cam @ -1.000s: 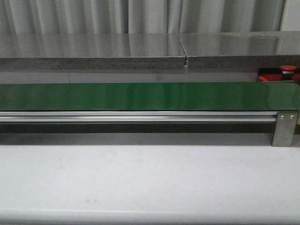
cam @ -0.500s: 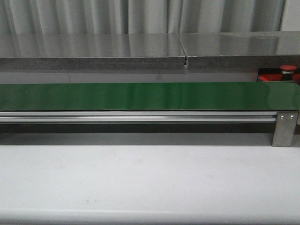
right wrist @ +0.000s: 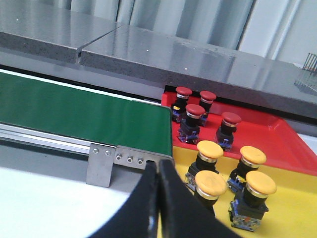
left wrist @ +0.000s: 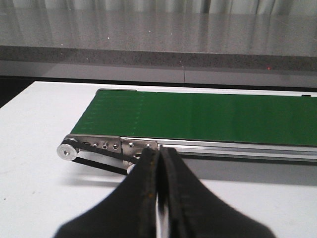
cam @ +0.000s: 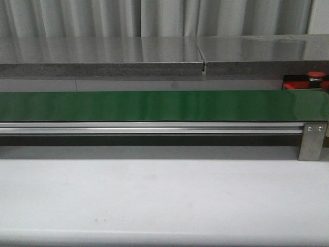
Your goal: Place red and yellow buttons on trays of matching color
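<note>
Standing beyond the green belt's point(right wrist: 84, 111) right end, four red buttons point(right wrist: 194, 112) occupy the red tray point(right wrist: 282, 141), four yellow buttons point(right wrist: 210, 150) the yellow tray point(right wrist: 292, 208); both grippers, left gripper point(left wrist: 159, 163) and right gripper point(right wrist: 157, 173), show jaws pressed together, empty.

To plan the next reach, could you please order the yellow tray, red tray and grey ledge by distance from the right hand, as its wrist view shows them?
1. Yellow tray, just past the right hand.
2. Red tray, behind the yellow one.
3. Grey ledge, farthest back.

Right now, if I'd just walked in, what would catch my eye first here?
The long green belt running across the white table. Past its right end, four red buttons stand on a red tray, and four yellow buttons on a yellow tray beside it. The belt carries nothing.
</note>
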Controlling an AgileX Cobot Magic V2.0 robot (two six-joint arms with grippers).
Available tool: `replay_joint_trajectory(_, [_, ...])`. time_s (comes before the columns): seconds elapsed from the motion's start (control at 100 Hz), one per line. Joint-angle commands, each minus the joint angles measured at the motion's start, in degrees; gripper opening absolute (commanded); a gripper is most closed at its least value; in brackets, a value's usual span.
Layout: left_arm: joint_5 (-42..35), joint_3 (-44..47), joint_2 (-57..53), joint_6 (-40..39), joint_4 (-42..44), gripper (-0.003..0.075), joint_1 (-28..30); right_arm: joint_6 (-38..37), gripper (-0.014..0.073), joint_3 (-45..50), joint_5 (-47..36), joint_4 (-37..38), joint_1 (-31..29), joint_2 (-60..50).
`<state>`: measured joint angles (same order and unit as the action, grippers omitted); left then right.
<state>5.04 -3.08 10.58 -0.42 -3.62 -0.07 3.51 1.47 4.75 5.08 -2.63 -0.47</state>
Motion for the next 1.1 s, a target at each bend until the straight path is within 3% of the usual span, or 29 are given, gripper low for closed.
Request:
replay_joint_trajectory(0.0, [-5.5,1.1,-3.8,-2.2,1.6,-0.002,-0.5,-0.2,-0.0068,-1.2,-4.4,0.4,0.1,-1.2])
replay_joint_trajectory(0.18, [-4.2,4.8,-13.0,-6.8,5.4,-0.002,-0.5,-0.2,-0.0068,-1.2,-4.4,0.4,0.1,-1.2])
replay_joint_trajectory(1.09, [-4.7,4.8,-12.3,-6.8,6.8,-0.002,-0.9,-0.2,-0.0068,-1.2,-4.3,0.4,0.1,-1.2])
